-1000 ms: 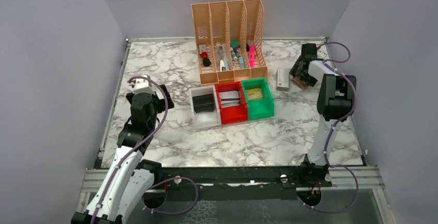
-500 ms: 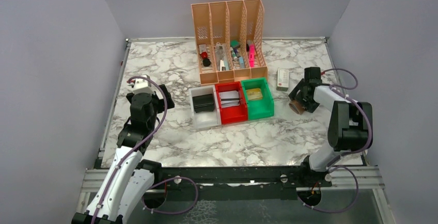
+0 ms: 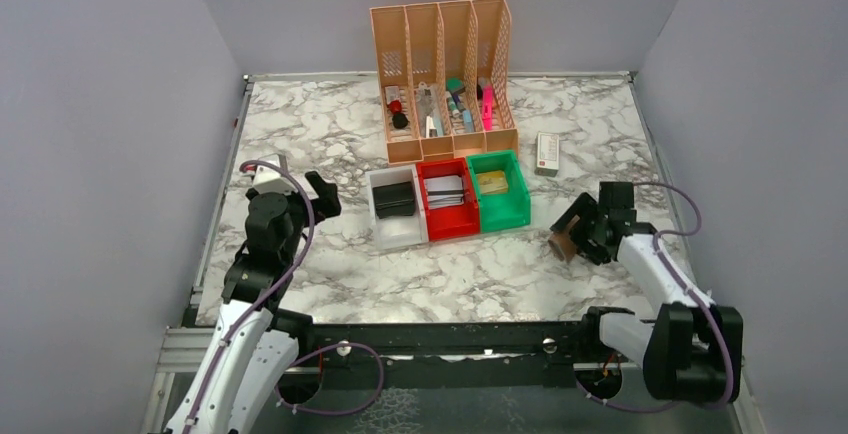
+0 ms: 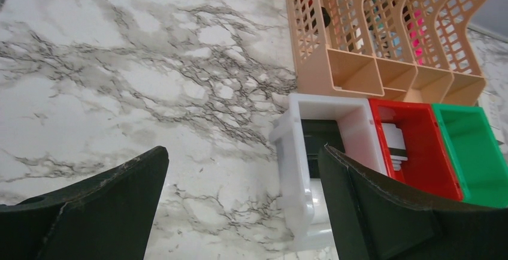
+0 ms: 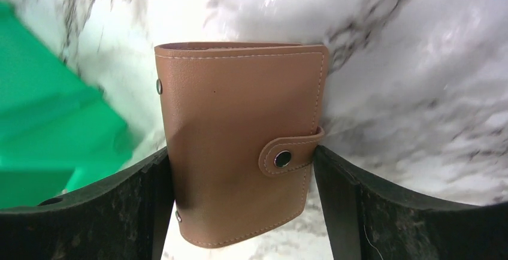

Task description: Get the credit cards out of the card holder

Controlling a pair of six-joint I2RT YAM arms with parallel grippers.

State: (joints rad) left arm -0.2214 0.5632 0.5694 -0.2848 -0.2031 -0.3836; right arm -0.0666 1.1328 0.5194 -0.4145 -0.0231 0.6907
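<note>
Brown card holder (image 5: 233,110) stands clamped upright inside the right pincer (image 5: 239,152); left pincer (image 4: 241,150) wide open.

overhead rear view, two close wrist views

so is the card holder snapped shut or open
Shut. In the right wrist view the card holder has its strap wrapped over the front cover, and the snap button is pressed closed.
</note>
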